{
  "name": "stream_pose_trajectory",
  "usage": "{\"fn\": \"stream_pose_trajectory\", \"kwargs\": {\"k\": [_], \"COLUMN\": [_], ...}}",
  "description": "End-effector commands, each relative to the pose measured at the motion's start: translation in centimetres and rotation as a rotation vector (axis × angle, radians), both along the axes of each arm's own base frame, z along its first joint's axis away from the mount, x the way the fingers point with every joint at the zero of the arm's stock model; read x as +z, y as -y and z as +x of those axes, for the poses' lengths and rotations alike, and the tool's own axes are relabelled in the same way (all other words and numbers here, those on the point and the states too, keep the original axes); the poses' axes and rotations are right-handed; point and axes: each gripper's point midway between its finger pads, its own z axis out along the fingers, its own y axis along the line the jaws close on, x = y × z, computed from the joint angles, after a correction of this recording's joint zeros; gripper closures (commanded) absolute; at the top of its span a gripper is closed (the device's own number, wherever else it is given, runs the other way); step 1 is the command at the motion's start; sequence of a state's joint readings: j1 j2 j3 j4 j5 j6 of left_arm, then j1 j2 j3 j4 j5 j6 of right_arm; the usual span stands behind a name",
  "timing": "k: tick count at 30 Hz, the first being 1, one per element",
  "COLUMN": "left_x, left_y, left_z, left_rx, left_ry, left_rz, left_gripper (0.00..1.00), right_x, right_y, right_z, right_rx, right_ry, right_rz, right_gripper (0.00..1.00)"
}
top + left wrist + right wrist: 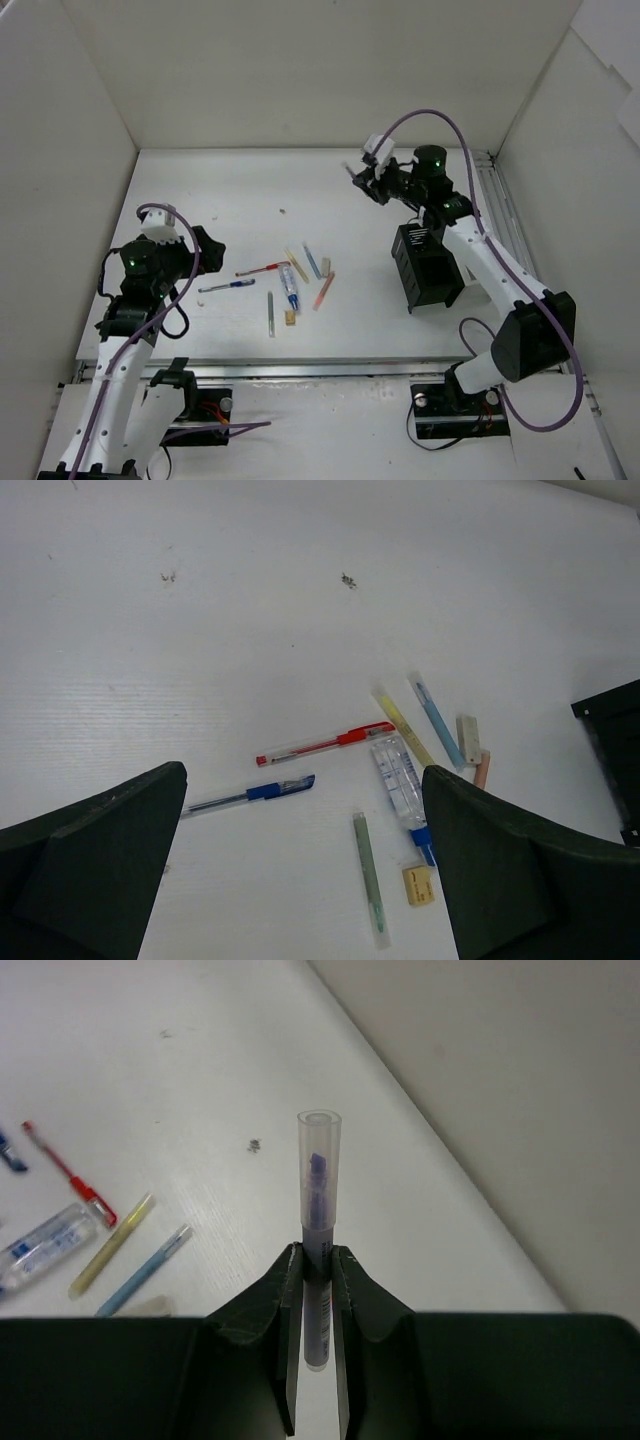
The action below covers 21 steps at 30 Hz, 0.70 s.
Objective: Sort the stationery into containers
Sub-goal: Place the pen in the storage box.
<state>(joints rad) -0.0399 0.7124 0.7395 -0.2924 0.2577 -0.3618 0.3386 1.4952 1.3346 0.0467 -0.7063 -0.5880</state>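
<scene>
R gripper (318, 1260) is clenched on a clear-capped purple pen (319, 1175), which is raised over the far right of the tabletop (200, 1070). The black mesh organiser (428, 265) is seen nearer, beside that arm. L gripper (305, 825) is spread wide w/ nothing held. Left loose mid-tabletop: blue pen (255, 793), red pen (325, 744), blue-capped tube (400, 785), yellow pen (400, 723), light-blue pen (438, 720), grey pen (368, 875), orange pen (482, 770), and what are probably two beige erasers (419, 885).

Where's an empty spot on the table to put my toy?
The far half of the table, behind the pens, is bare. So is the strip between the orange pen and the black box. The middle, around the clear tube, is crowded.
</scene>
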Motion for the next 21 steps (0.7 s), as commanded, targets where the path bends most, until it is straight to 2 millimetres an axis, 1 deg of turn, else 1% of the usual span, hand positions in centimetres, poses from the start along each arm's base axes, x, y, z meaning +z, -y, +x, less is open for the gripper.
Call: {"fn": "stream_pose_trajectory", "kwargs": {"k": [1, 2, 3, 4, 5, 6, 7, 8, 9, 10, 11, 12, 13, 14, 15, 16, 17, 18, 19, 20, 21], "left_x": [1.1, 1.1, 0.9, 0.9, 0.9, 0.8, 0.7, 0.5, 0.5, 0.4, 0.1, 0.1, -0.1, -0.5, -0.8, -1.0, -1.7, -1.8, -2.1, -2.7, -2.6], "left_y": [0.8, 1.1, 1.5, 1.9, 2.5, 2.8, 2.9, 3.3, 3.7, 4.1, 4.4, 5.3, 5.7, 5.9, 6.7, 7.0, 7.1, 7.5, 7.7, 7.9, 8.2], "left_z": [0.5, 0.4, 0.5, 0.5, 0.3, 0.3, 0.3, 0.2, 0.2, 0.1, 0.2, 0.0, 0.0, 0.3, 0.2, 0.4, 0.8, 0.8, 0.9, 1.0, 1.0], "left_rx": [-0.018, -0.025, -0.039, -0.053, -0.079, -0.087, -0.092, -0.100, -0.116, -0.131, -0.144, -0.172, -0.181, -0.176, -0.197, -0.197, -0.186, -0.195, -0.198, -0.198, -0.208], "left_ry": [0.023, 0.019, 0.016, 0.015, 0.015, 0.009, 0.005, -0.003, -0.004, -0.005, -0.015, -0.018, -0.022, -0.033, -0.043, -0.050, -0.074, -0.080, -0.094, -0.118, -0.120], "left_rz": [-0.035, -0.038, -0.043, -0.048, -0.047, -0.041, -0.033, -0.022, -0.015, -0.008, 0.006, 0.010, 0.019, 0.029, 0.034, 0.039, 0.055, 0.065, 0.074, 0.085, 0.089], "left_gripper": [0.00, 0.00, 0.00, 0.00, 0.00, 0.00, 0.00, 0.00, 0.00, 0.00, 0.00, 0.00, 0.00, 0.00, 0.00, 0.00, 0.00, 0.00, 0.00, 0.00, 0.00], "right_x": [9.0, 10.3, 9.0, 8.5, 9.2, 6.9, 7.2, 5.2, 5.0, 5.3, 3.6, 3.1, 3.0, 1.5, 1.1, 0.4, -0.5, -0.9, -1.6, -1.9, -2.3], "right_y": [4.4, 5.6, 6.6, 7.6, 8.2, 8.7, 9.4, 9.8, 10.7, 11.6, 12.1, 13.1, 13.9, 14.8, 15.0, 15.2, 15.6, 15.9, 16.1, 16.8, 16.9], "right_z": [2.8, 1.9, 1.7, 1.6, 0.5, 0.1, -0.8, -1.2, -1.5, -2.2, -2.5, -2.6, -3.0, -2.9, -3.0, -2.9, -2.8, -2.6, -2.4, -2.2, -2.1], "right_rx": [-0.400, -0.444, -0.500, -0.569, -0.571, -0.598, -0.619, -0.641, -0.667, -0.695, -0.719, -0.753, -0.779, -0.810, -0.815, -0.815, -0.826, -0.838, -0.849, -0.866, -0.877], "right_ry": [0.110, 0.121, 0.092, 0.045, 0.065, 0.032, 0.041, 0.015, 0.020, 0.034, 0.014, 0.016, 0.018, 0.002, -0.007, -0.019, -0.027, -0.025, -0.029, -0.014, -0.017], "right_rz": [0.490, 0.543, 0.559, 0.627, 0.655, 0.643, 0.664, 0.649, 0.653, 0.675, 0.662, 0.667, 0.682, 0.670, 0.674, 0.662, 0.650, 0.638, 0.627, 0.626, 0.625], "right_gripper": [1.00, 1.00, 1.00, 1.00, 1.00, 1.00, 1.00, 1.00, 1.00, 1.00, 1.00, 1.00, 1.00, 1.00, 1.00, 1.00, 1.00, 1.00, 1.00, 1.00, 1.00]}}
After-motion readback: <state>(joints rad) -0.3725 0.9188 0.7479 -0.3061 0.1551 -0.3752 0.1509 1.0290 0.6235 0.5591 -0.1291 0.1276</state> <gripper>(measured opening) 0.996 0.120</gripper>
